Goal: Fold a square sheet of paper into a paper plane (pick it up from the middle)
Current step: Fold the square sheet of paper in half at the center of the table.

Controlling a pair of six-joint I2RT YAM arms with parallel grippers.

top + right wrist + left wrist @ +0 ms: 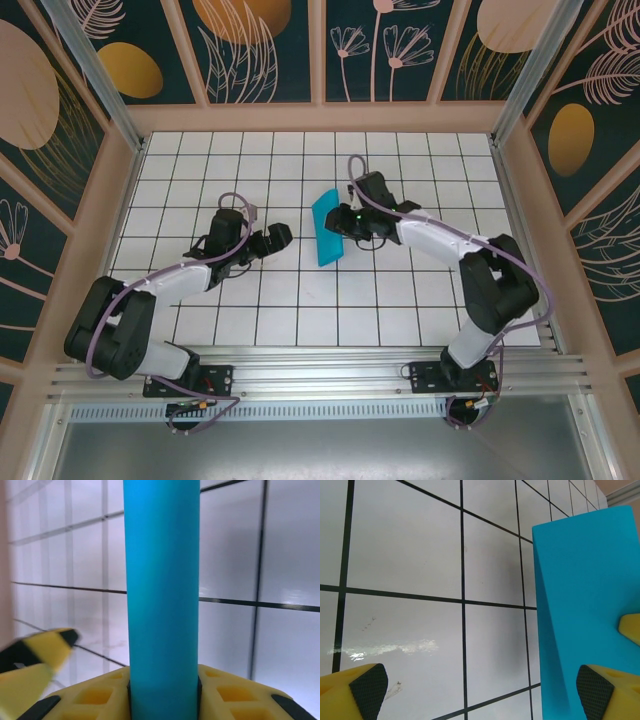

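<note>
Pinching the paper point(327, 228) from its right side, the R gripper point(347, 220) has its jaws narrow, w/ 1 yellow finger against each face of the sheet. In the R wrist view the paper point(162, 580) rises as 1 upright teal-blue band up the middle. It is plain and smooth, w/ soft shading across it as if bowed or doubled; can't tell which. Its foot sits btwn the 2 yellow fingers point(85, 697) and touches both.

From the top view the paper is a narrow teal strip near the table point(400, 300) centre. Its long axis runs away from the arm bases, leaning slightly left at the far end, and the far end looks paler than the rest. Whether it stands on edge or lies flat isn't clear from above.

In the L wrist view it shows as a broad flat teal face point(590, 595) w/ sharp straight edges. 1 darker thin wedge runs down its left side, like a fold or 2nd layer.

The L gripper point(277, 237) sits just left of the paper w/ a gap btwn them. Its jaws are wide and hold nothing. Its black pads point(367, 687) show at the 2 lower corners of its own view. The right pad overlaps the teal face in frame; contact can't be told.
</note>
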